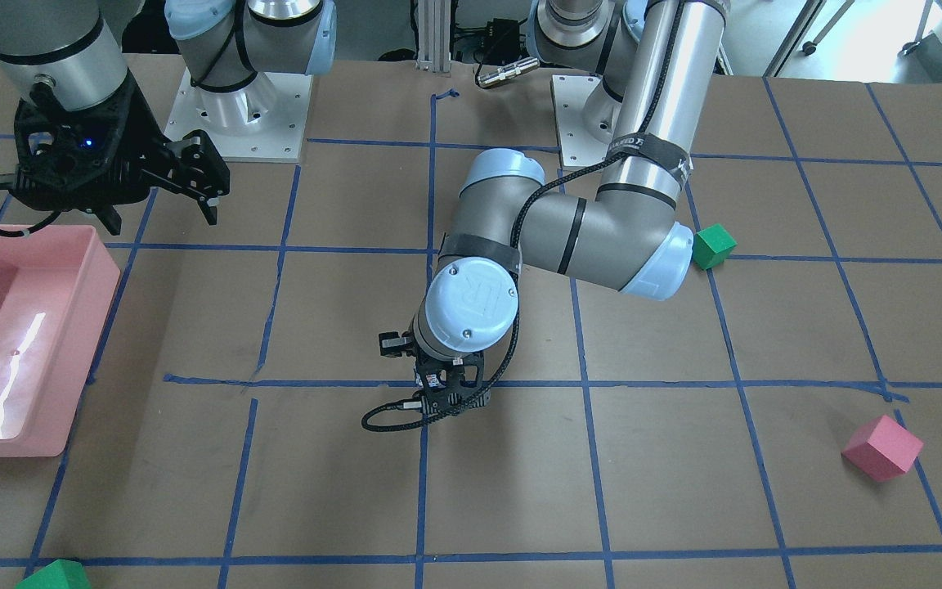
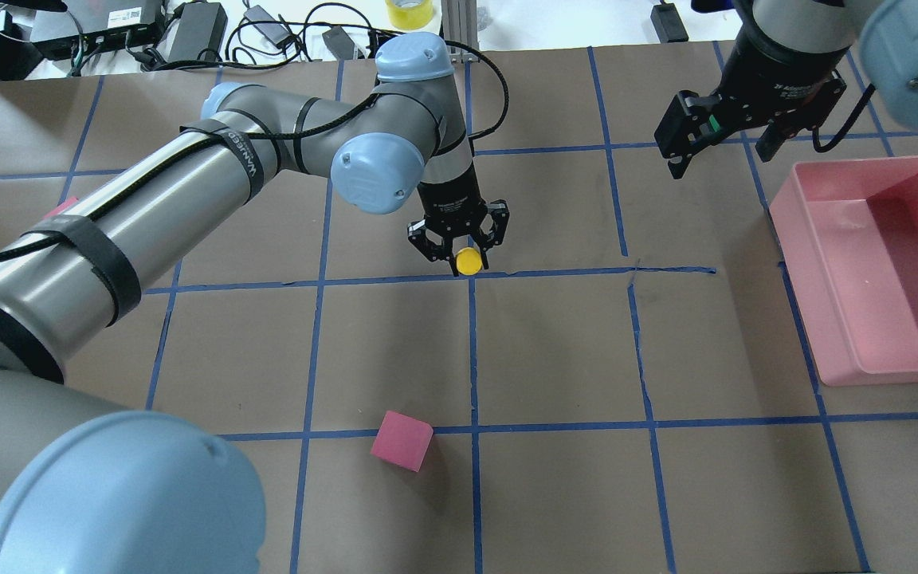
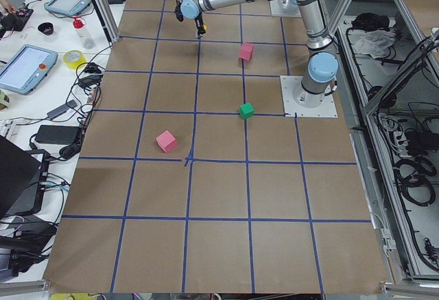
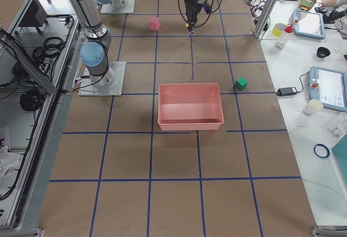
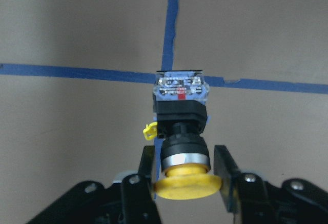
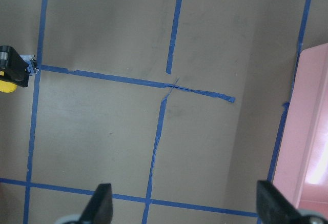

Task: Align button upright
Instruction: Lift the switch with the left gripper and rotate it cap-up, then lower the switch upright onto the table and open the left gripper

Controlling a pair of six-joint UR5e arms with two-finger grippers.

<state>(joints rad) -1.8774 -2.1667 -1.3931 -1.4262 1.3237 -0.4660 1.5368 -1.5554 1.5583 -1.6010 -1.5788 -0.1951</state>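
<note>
The button (image 5: 180, 126) has a round yellow cap, a black body and a grey-white base block. My left gripper (image 5: 184, 175) is shut on the cap, one finger on each side. It holds the button cap-up, with the base down over a blue tape crossing. The base hangs clear of the table. In the overhead view the cap (image 2: 468, 261) shows between the left gripper's fingertips (image 2: 469, 263). The button also shows at the left edge of the right wrist view (image 6: 13, 70). My right gripper (image 2: 676, 163) (image 6: 189, 208) is open and empty, up near the bin.
A pink bin (image 2: 798, 291) stands on my right side. A pink cube (image 2: 402, 440) lies near the robot's side of the table. In the front-facing view a green cube (image 1: 713, 245) sits behind my left elbow, another pink cube (image 1: 882, 447) lies beyond, and a second green cube (image 1: 54, 575) is at the edge.
</note>
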